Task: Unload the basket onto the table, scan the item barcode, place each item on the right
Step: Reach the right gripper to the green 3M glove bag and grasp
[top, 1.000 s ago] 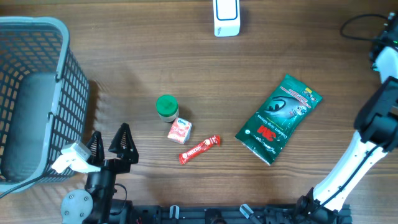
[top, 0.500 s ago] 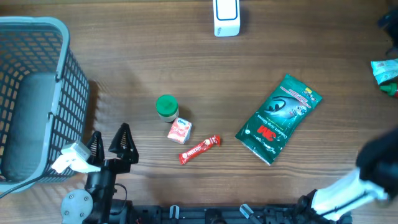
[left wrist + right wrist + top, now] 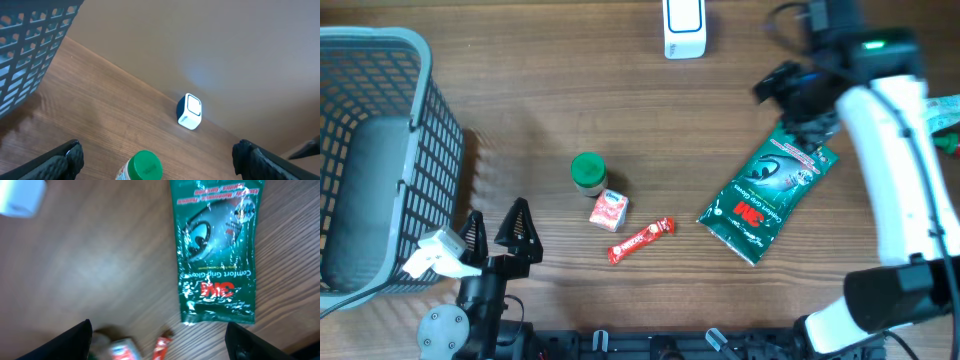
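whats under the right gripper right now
The green 3M glove pack lies flat on the table below the open right gripper, not held. Overhead, the gripper covers the pack's top corner; anything beneath the pack is hidden.

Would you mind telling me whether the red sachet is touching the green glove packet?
Apart. The overhead view shows bare wood between the red sachet and the green glove packet.
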Available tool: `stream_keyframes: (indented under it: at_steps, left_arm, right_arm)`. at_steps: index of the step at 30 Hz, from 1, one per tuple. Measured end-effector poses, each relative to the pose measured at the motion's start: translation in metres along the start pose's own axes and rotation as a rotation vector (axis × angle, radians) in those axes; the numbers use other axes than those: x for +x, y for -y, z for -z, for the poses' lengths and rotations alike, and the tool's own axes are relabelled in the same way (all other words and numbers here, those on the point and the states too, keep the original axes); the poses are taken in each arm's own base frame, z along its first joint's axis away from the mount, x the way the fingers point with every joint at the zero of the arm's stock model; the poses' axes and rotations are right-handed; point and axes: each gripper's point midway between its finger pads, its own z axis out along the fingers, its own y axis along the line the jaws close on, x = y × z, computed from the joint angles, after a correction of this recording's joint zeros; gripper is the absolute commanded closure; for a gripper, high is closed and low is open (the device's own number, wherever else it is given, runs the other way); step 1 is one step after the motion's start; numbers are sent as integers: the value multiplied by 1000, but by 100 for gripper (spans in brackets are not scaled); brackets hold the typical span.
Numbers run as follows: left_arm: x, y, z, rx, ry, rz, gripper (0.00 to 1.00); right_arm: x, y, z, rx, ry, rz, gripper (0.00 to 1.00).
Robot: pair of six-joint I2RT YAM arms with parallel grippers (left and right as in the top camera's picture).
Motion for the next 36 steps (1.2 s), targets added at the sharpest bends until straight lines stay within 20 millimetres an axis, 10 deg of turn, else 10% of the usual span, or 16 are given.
stream_keyframes:
  at_steps: [8,15,22,24,30,36]
  left_arm:
    - [0,0,0,0,0,0,0]
    - [0,0,0,0,0,0,0]
    - [0,0,0,0,0,0,0]
    - [0,0,0,0,0,0,0]
    - [0,0,0,0,0,0,0]
    - [0,0,0,0,0,0,0]
  right_arm:
    - [39,10,-103,319,-40,80,13]
    - [12,17,-176,418,-17,51,8]
    - [-16,33,-205,402,-27,34,6]
    - [-16,34,-209,357,-26,41,13]
    - [-17,31,-227,155,100,51,94]
    - [-33,4,-231,-12,173,115,96]
